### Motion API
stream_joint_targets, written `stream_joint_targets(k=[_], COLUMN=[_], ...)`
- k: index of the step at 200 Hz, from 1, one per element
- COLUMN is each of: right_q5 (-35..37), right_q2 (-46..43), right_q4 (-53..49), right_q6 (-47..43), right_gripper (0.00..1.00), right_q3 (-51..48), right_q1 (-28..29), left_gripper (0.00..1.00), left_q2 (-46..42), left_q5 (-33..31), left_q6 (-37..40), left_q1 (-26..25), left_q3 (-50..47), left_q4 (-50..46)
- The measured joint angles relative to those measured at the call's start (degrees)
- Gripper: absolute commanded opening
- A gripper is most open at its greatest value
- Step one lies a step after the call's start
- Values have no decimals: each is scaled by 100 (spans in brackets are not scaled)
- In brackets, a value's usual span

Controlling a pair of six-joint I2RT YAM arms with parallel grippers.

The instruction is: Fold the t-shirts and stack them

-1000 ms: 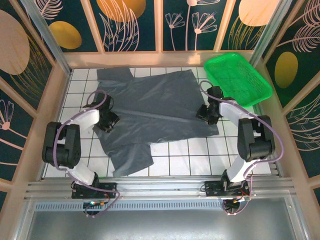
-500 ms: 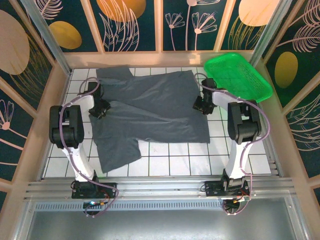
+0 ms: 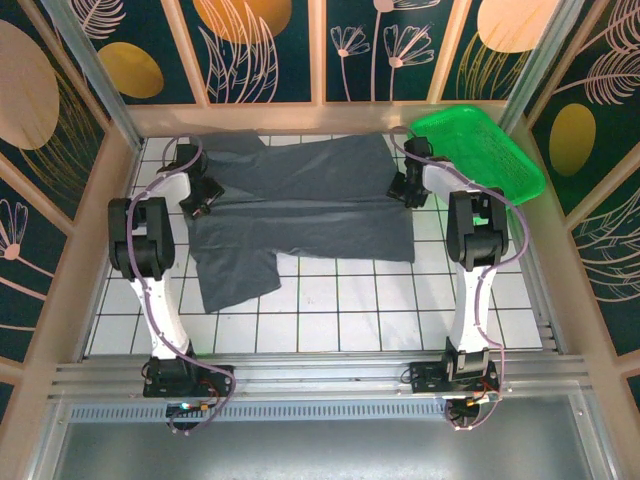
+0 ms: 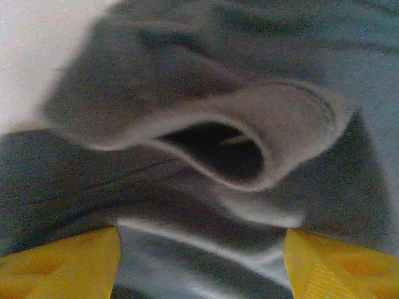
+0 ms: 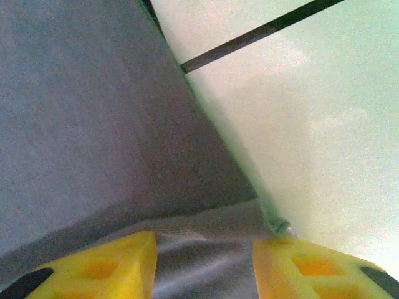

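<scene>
A dark slate-grey t-shirt (image 3: 300, 210) lies on the white tiles, its body doubled over toward the far wall and one sleeve hanging toward the near left. My left gripper (image 3: 200, 197) rests at the shirt's left edge. In the left wrist view its yellow fingers (image 4: 59, 265) stand wide apart, and loose cloth and a sleeve opening (image 4: 215, 149) lie ahead of the left gripper (image 4: 199, 268). My right gripper (image 3: 404, 190) sits at the shirt's right edge. In the right wrist view the right gripper (image 5: 204, 265) stands part open around a loose fold of grey cloth (image 5: 81, 112).
A bright green plastic basket (image 3: 478, 155) stands at the far right corner, close to the right arm. White tiled floor (image 3: 350, 300) stretches between the shirt and the arm bases. Wooden walls close in the left, right and far sides.
Both grippers have moved toward the far wall, drawing the shirt's edge over itself into a fold. The left jaws have widened and the cloth now lies loose between them.
</scene>
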Motion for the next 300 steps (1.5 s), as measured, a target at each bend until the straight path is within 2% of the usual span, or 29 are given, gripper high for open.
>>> stream_joint_targets(k=[32, 45, 75, 104, 130, 153, 188, 207, 236, 270, 300], right_q5=[83, 105, 92, -55, -203, -304, -334, -286, -151, -42, -48], right_q2=[-457, -966, -2413, -3394, -3668, -3766, -3891, -3998, -4164, -4251, -4225], right_q4=[-101, -127, -55, -42, -74, -103, -109, -107, -96, -90, -24], right_q6=[0, 24, 153, 332, 507, 634, 745, 787, 894, 1043, 1069], right_gripper=[55, 56, 56, 56, 56, 55, 55, 54, 54, 52, 48], right_q3=[-308, -673, -1639, -2605, -3303, -3722, -3888, -3950, -4229, -4682, -4745], right_q1=[92, 140, 306, 518, 691, 796, 822, 820, 702, 210, 160], left_gripper=[68, 69, 65, 64, 64, 62, 51, 38, 0, 0, 0], left_q2=[-1550, -2282, -3451, -4325, -4778, -4833, -4592, -4535, -4509, -4656, -5051], left_q5=[-374, -485, -354, -258, -155, -105, -22, -39, -26, 33, 101], left_q6=[-116, -216, -669, -1095, -1241, -1255, -1318, -1377, -1436, -1563, -1709], left_q1=[-87, -356, -1394, -1541, -1534, -1534, -1534, -1534, -1532, -1534, -1534], left_q3=[-1408, -2041, -3567, -4693, -4927, -5021, -5252, -5241, -5215, -5132, -4896], left_q4=[-428, -599, -898, -1462, -1670, -1611, -1244, -1189, -1021, -949, -1207])
